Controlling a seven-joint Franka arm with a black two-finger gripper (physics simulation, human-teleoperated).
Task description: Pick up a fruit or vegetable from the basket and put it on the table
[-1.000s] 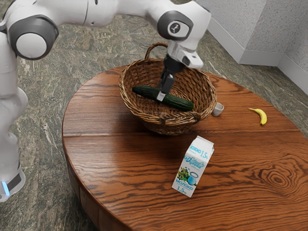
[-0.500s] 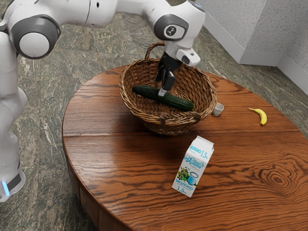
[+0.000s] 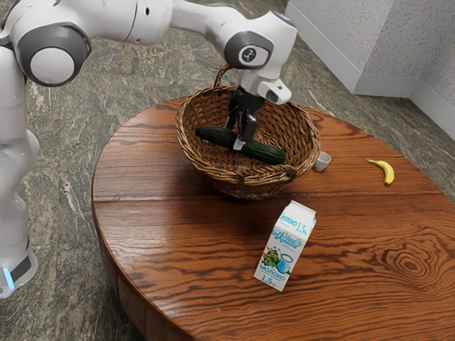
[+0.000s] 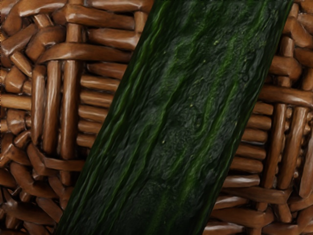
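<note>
My gripper reaches down into the wicker basket, its two fingers apart at the middle of a long dark green cucumber. One finger stands on the near side of the cucumber, the other toward its far side. The cucumber lies slantwise inside the basket. In the wrist view the cucumber runs diagonally just under the hand, with the woven basket on both sides of it.
A milk carton stands on the round wooden table in front of the basket. A small whitish cup is beside the basket, and a yellow banana lies toward the exterior view's right. The basket's rim and handle surround the hand's space.
My hand has turned and tilted, shifting slightly toward the exterior view's left, so both fingers now show separately. The cucumber and basket have stayed put.
</note>
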